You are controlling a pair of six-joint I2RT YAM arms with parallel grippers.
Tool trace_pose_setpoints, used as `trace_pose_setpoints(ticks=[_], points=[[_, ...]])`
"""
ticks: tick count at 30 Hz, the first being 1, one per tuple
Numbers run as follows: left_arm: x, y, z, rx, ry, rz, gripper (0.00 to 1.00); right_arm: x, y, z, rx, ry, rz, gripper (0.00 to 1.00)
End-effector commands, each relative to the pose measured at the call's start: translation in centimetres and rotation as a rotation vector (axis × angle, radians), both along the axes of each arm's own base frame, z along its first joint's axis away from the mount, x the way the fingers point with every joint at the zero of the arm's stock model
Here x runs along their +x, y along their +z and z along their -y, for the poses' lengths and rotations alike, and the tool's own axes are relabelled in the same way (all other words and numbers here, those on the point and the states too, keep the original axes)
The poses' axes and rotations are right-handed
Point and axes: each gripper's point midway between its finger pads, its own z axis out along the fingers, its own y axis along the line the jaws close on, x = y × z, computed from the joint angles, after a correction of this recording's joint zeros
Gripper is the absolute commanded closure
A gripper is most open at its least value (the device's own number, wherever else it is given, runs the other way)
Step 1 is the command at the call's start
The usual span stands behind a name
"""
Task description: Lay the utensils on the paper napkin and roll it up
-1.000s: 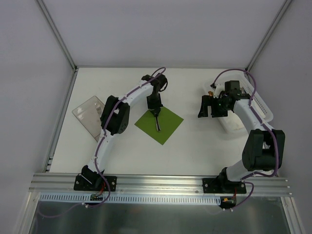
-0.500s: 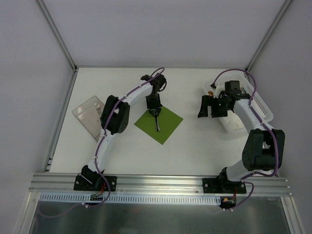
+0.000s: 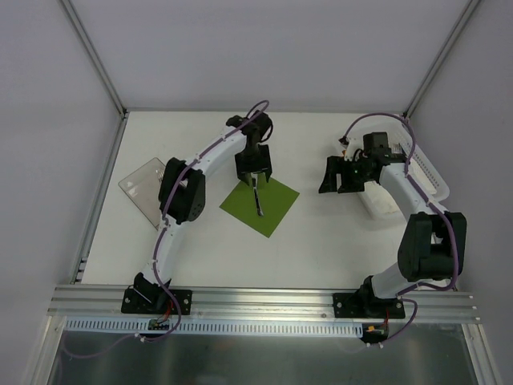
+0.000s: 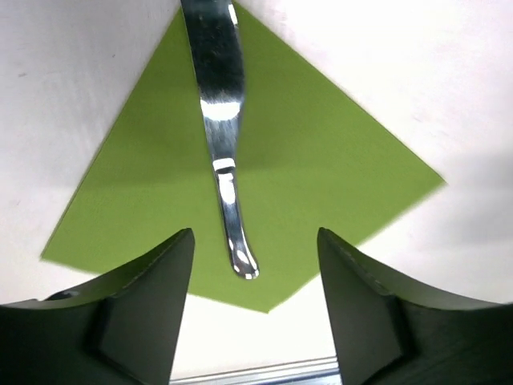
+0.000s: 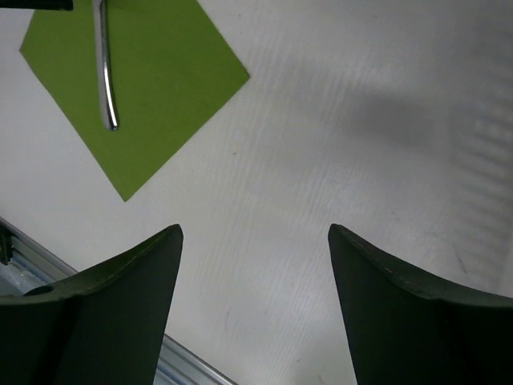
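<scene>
The olive-green paper napkin (image 3: 272, 210) (image 4: 321, 184) (image 5: 160, 72) lies flat as a diamond on the white table. One silvery utensil (image 3: 257, 200) (image 4: 223, 128) (image 5: 104, 76) rests lengthwise on it, its blade end near the napkin's far corner. My left gripper (image 3: 256, 175) (image 4: 255, 234) hovers open just above that blade end, with neither finger touching it. My right gripper (image 3: 337, 186) (image 5: 255, 233) hangs open over bare table to the right of the napkin, with nothing between its fingers.
A white basket (image 3: 417, 164) stands at the right, partly under the right arm. A clear plastic lid (image 3: 144, 188) lies at the left. A metal rail (image 3: 264, 301) runs along the table's near edge.
My left gripper has opened and let go of the utensil, which now lies on the napkin. The left wrist has drawn back a little. The right gripper has shifted slightly left.
</scene>
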Motion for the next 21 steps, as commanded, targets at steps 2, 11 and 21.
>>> trace_pose_setpoints(ticks=[2, 11, 21], points=[[0.4, 12.4, -0.9, -0.104, -0.008, 0.245, 0.34, 0.3, 0.7, -4.5, 0.072, 0.091, 0.016, 0.28], [-1.9, 16.6, -8.2, -0.091, 0.086, 0.319, 0.36, 2.0, -1.6, -11.7, 0.058, 0.194, -0.020, 0.61], [-3.9, 16.6, -14.6, -0.165, 0.203, 0.428, 0.35, 3.9, -7.6, -13.5, 0.012, 0.065, -0.103, 0.81]])
